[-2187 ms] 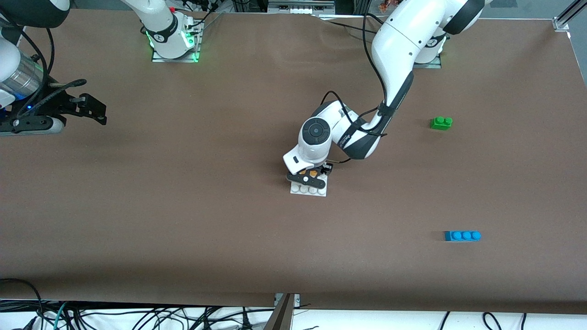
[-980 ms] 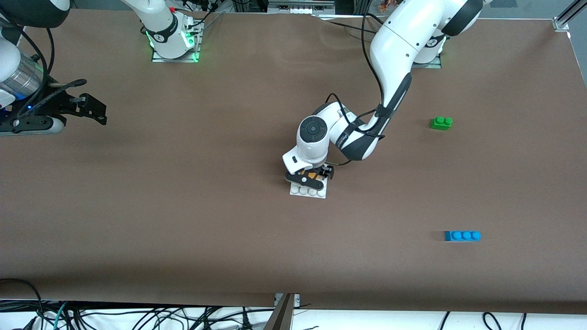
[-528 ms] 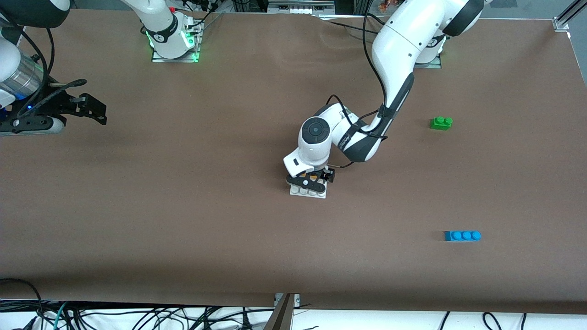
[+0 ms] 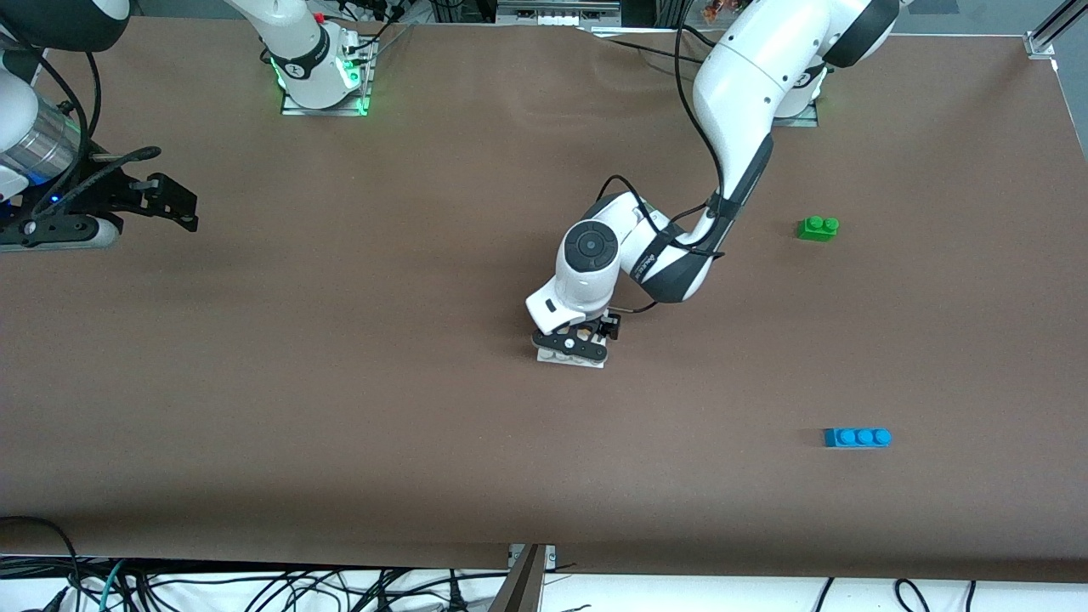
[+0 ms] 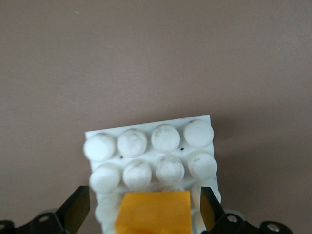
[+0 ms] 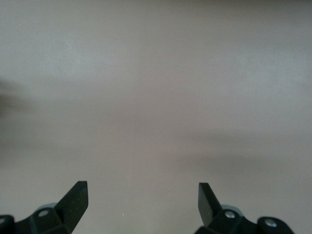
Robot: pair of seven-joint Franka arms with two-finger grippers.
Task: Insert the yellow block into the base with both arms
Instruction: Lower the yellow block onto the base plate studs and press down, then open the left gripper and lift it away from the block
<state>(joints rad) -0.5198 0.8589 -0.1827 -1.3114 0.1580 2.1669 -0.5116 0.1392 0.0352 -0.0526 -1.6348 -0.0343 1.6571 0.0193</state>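
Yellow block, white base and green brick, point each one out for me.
yellow block (image 5: 153, 212), left wrist view, its flat face.
base (image 5: 165, 138), left wrist view, a stud.
green brick (image 4: 818, 228), front view, its top.

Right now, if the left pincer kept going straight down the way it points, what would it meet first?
Most likely the yellow block, which sits between its open fingers on the base. The left pincer hangs right over the base, so the white studs come next. Depth is hard to judge.

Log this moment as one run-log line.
left gripper: open, fingers apart from yellow block on base | right gripper: open, waiting over table at right arm's end
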